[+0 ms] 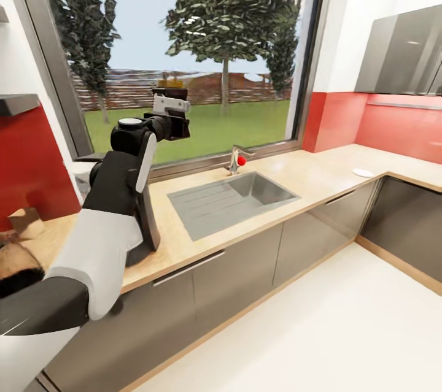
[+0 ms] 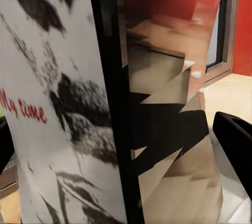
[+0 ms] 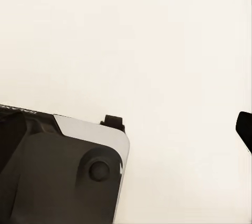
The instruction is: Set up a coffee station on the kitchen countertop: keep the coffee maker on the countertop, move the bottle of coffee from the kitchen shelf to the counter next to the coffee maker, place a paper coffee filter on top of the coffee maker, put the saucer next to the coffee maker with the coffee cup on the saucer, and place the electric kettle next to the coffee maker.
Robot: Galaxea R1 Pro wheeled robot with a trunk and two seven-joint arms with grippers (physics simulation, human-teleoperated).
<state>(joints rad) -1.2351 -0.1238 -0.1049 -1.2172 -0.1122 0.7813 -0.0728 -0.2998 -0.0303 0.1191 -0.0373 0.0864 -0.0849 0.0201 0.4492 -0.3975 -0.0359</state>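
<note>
The left gripper (image 1: 169, 96) is raised in front of the window (image 1: 202, 42), and it holds the bottle of coffee (image 2: 63, 103) between its fingers (image 2: 236, 140); the bottle's white label reads "My time" in red. Below the arm runs the wooden countertop (image 1: 319, 174). The sink (image 1: 230, 202) is set in its middle part, with the faucet (image 1: 236, 161) at the back edge by the window. A small white saucer (image 1: 363, 172) lies near the right corner of the countertop. For the right gripper, I cannot tell its opening; its wrist view looks at the pale floor (image 3: 157, 40).
</note>
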